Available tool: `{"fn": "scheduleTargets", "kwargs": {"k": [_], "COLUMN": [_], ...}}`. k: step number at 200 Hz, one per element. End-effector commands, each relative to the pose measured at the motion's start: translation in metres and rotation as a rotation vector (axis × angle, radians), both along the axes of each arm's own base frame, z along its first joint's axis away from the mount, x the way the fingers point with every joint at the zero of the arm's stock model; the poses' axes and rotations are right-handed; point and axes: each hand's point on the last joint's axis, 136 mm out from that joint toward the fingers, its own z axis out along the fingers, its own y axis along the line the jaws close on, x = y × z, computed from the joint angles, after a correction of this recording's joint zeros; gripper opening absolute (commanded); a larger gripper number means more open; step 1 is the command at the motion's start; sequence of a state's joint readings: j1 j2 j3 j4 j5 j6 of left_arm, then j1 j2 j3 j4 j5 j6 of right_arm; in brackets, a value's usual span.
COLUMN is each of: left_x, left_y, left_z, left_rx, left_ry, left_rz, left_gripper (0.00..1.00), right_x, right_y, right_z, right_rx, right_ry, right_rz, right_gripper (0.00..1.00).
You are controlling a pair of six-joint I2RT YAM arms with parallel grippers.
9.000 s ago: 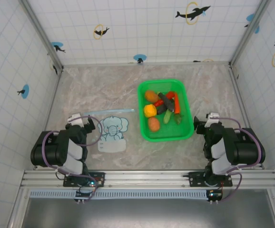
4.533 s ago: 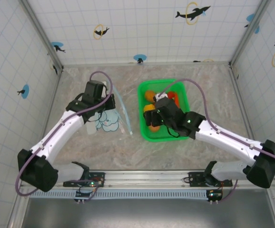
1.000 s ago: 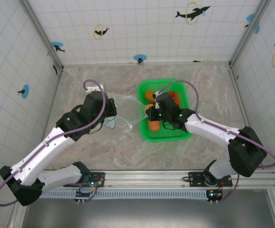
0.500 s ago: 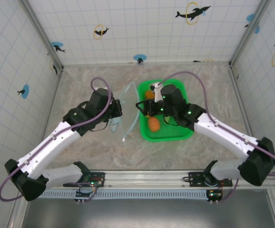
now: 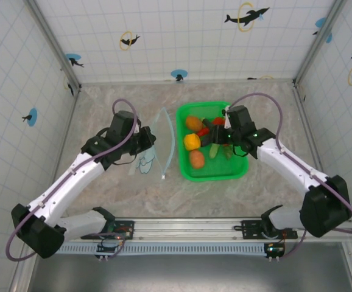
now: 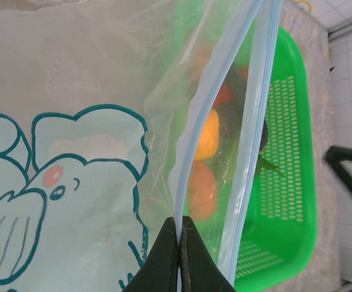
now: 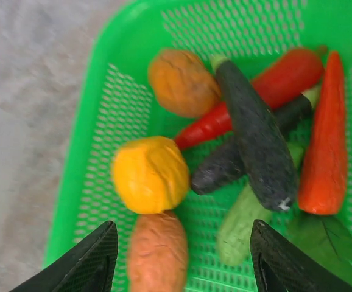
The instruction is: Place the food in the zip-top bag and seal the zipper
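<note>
Left gripper is clamped on one zipper strip of the zip-top bag, whose mouth gapes. Right gripper, jaws apart and empty, hangs over the food in the green basket.

Bright, even light, faint shadows; the zip-top bag looks slightly blurred close-up.
</note>
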State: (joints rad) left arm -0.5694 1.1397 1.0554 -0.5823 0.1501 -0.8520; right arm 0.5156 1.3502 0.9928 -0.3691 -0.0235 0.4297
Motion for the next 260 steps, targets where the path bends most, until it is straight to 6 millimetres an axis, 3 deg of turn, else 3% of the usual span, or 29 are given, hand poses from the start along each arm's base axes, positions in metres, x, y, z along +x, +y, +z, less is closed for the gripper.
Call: {"fn": "scheduleTargets", "kwargs": {"k": [1, 38, 85, 97, 132, 156, 184, 186, 194, 227, 260], "left_x": [0.005, 0.017, 0.026, 0.024, 0.025, 0.025, 0.026, 0.029, 0.031, 0.027, 0.024], "left_y": [-0.010, -0.014, -0.015, -0.013, -0.007, -0.004, -0.002, -0.004, -0.004, -0.007, -0.012], "left_z": [-0.011, -0.019, -0.015, -0.027, -0.032, -0.032, -0.034, -0.024, -0.020, -0.014, -0.005], "left_rx": [-0.101, -0.176, -0.170, -0.156, -0.101, -0.078, -0.058, -0.065, -0.064, -0.099, -0.171], "left_ry": [0.062, 0.090, 0.033, 0.051, 0.041, 0.024, 0.016, -0.006, -0.014, 0.010, 0.028], "left_rz": [-0.030, -0.063, -0.094, -0.094, -0.098, -0.098, -0.105, -0.104, -0.104, -0.103, -0.091], "left_gripper": [0.00, 0.00, 0.00, 0.00, 0.00, 0.00, 0.00, 0.00, 0.00, 0.00, 0.00], "right_x": [0.020, 0.060, 0.094, 0.099, 0.099, 0.098, 0.098, 0.098, 0.098, 0.090, 0.069], "right_y": [-0.013, -0.014, 0.004, 0.006, 0.008, 0.007, 0.004, 0.003, 0.003, 0.002, 0.006], "right_z": [-0.016, -0.048, -0.068, -0.077, -0.096, -0.099, -0.091, -0.089, -0.083, -0.047, -0.012], "right_rx": [-0.114, -0.153, -0.152, -0.163, -0.186, -0.203, -0.205, -0.202, -0.191, -0.107, 0.024], "right_ry": [-0.012, 0.074, 0.121, 0.147, 0.193, 0.193, 0.179, 0.176, 0.157, 0.078, 0.005], "right_rz": [-0.038, -0.046, 0.026, 0.038, 0.062, 0.062, 0.045, 0.043, 0.035, -0.003, -0.016], "right_gripper": [0.62, 0.67, 0.65, 0.64, 0.60, 0.47, 0.22, 0.20, 0.16, 0.15, 0.13]}}
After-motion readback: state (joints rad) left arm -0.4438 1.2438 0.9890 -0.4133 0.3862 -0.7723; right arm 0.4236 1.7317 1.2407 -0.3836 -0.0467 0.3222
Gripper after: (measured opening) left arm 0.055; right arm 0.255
